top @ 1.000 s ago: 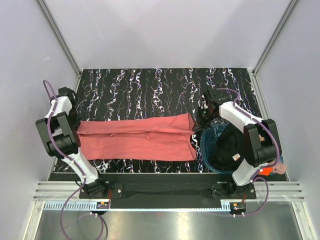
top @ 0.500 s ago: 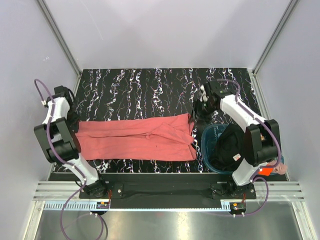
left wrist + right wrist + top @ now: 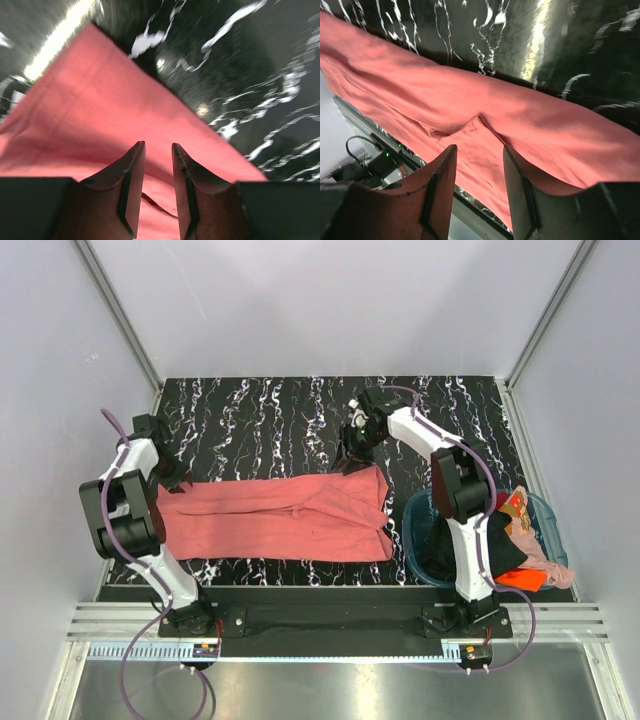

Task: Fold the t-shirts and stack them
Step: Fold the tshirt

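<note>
The large salmon-red t-shirt lies folded into a long band across the black marbled table. My left gripper hovers at its far left corner, open and empty; in the left wrist view the gripper is just above the red cloth. My right gripper is at the shirt's far right corner, open and empty; in the right wrist view the gripper is over the cloth. A black t-shirt, an orange one and a pale pink one lie in the basket.
The round teal basket stands at the near right, just right of the shirt's end. My right arm reaches over it. White walls and metal posts close off the table's sides and back. The table's far half shows bare marbled surface.
My right gripper has swung left from beside the basket to the shirt's far right corner. My left gripper has moved right onto the far left corner. The shirt has barely moved.
</note>
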You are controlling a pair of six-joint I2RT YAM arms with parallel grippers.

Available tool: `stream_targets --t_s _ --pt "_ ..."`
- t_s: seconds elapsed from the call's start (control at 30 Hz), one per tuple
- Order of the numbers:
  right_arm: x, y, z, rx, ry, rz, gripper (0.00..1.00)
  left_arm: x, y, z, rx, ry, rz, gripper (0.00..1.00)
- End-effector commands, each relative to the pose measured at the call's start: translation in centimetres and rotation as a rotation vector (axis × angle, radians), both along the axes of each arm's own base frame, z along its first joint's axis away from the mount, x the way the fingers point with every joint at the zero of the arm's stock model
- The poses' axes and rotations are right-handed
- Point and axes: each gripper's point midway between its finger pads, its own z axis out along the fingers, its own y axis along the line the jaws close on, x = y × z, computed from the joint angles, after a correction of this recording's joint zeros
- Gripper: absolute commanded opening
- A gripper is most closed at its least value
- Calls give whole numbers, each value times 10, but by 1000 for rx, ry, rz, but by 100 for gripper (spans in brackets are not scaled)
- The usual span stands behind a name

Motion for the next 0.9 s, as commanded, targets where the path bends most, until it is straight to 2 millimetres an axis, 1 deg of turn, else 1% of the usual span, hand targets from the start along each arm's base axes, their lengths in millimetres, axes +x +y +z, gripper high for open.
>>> stream_targets --t_s 0.0,0.07,0.1,0.13,0.23,0.27,0.33,0.43,0.57,0.67,0.77,0.8,0.83,0.87 --pt "-8 28 13 68 24 61 49 -2 -11 -9 -53 11 -42 33" --pt "-8 33 4 55 36 76 49 -13 -11 -21 -55 62 -36 32" --pt "-9 35 3 50 29 85 49 -16 -9 -23 -49 76 -31 32" --pt "-9 35 -3 44 35 85 49 -19 -7 -27 -37 94 -27 31" --pt "-8 37 -9 52 43 95 49 -26 -8 -29 -41 119 -16 29" --pt "-9 38 -11 56 49 99 49 -30 -4 -29 -20 136 0 29" --pt "-11 40 -15 58 59 108 47 -34 -3 -31 -11 151 10 29" --pt "-13 40 -20 55 65 114 46 -34 -2 -28 -2 148 12 29" --pt "-19 45 -25 58 77 132 45 -33 -1 -22 5 127 22 29" --pt "-23 48 -31 49 82 140 41 -32 0 -17 8 115 26 29" --pt "-27 51 -36 26 82 156 36 -32 0 -13 15 106 22 29" --pt "-27 53 -36 24 78 159 33 -31 1 -11 21 100 24 29" --pt "-29 54 -36 21 81 160 28 -33 2 -10 24 103 23 29" --pt "-29 55 -36 22 82 161 27 -33 2 -9 26 100 24 29"
